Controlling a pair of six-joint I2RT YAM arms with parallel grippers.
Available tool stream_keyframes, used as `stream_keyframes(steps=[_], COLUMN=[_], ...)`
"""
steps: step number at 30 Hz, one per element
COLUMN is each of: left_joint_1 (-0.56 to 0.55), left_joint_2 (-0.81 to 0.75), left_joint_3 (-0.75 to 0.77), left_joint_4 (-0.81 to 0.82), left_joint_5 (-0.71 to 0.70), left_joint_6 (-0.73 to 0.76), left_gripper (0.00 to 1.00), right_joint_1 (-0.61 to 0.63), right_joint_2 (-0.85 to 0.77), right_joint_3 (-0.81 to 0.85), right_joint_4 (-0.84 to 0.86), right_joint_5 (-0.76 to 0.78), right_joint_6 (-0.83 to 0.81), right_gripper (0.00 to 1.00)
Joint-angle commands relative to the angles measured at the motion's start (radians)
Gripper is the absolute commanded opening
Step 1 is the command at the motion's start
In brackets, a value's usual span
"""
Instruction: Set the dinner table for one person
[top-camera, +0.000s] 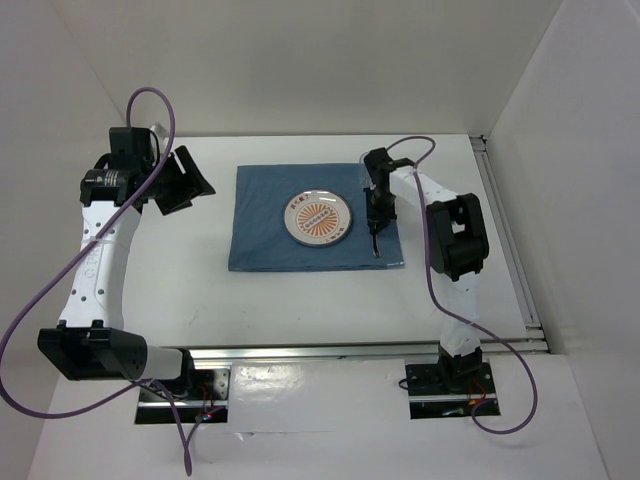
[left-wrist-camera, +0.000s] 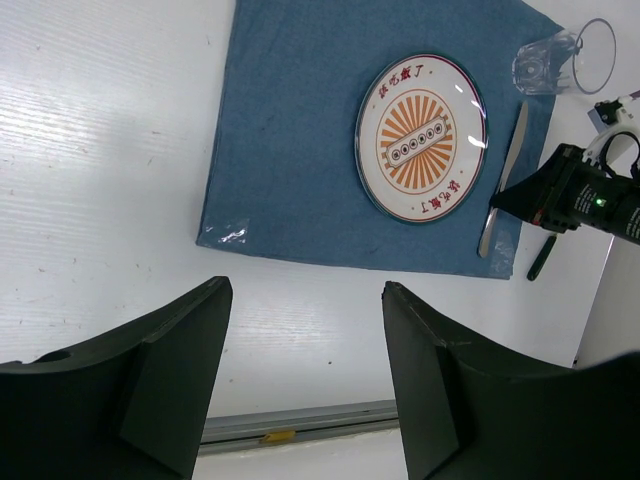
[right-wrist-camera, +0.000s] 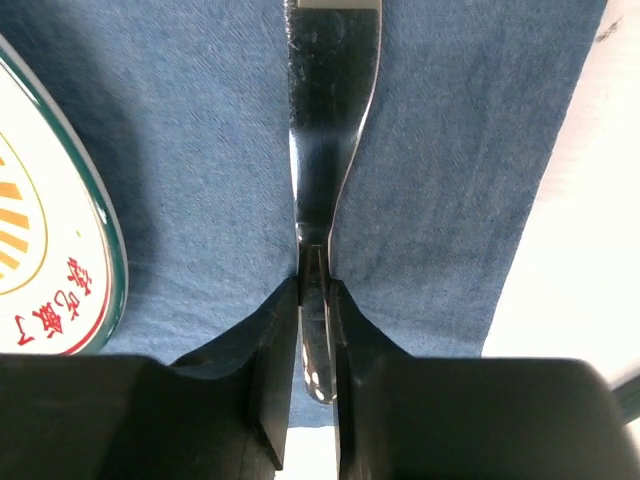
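Observation:
The white dinner table carries a blue placemat with a round plate bearing an orange sunburst. A silver knife lies on the mat to the right of the plate, also seen in the left wrist view. My right gripper is shut on the knife's handle, low over the mat's right part. A clear glass stands upright at the mat's far right corner. My left gripper is open and empty, raised over the table's left side.
A thin dark stick-like thing lies on the table just off the mat's near right corner. A metal rail runs along the table's right edge and another along the near edge. White walls enclose the table.

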Motion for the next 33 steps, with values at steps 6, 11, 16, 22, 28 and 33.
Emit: stream_keyframes(steps=[6,11,16,22,28,33], left_joint_1=[-0.027,-0.114,-0.217,-0.317,-0.361,-0.381], left_joint_2=[-0.018,0.044,0.103,0.172,0.183,0.203], left_joint_3=[-0.01,-0.056,-0.056,-0.018,-0.005,0.005], left_joint_4=[0.034,0.049,0.037,0.012,0.023,-0.003], left_joint_5=[-0.043,-0.141,-0.224,-0.237,-0.227,-0.272], left_joint_6=[0.02,0.02,0.031,0.031,0.04,0.051], left_gripper=[0.75,0.75,0.77,0.77,0.77,0.77], right_joint_1=[-0.007,-0.007,-0.098,-0.317,-0.38,-0.402], right_joint_2=[-0.101,-0.214,-0.4,-0.492,-0.437,-0.388], right_joint_3=[0.051,0.026,-0.188,-0.446,-0.5,-0.509], right_joint_4=[0.022,0.002,0.059,0.157,0.226,0.268], right_joint_5=[-0.011,0.035,0.083,0.037,0.026,-0.012], right_joint_6=[0.015,0.024,0.057,0.069,0.069,0.06], right_gripper=[0.67,0.62,0.47,0.65,0.56,0.55])
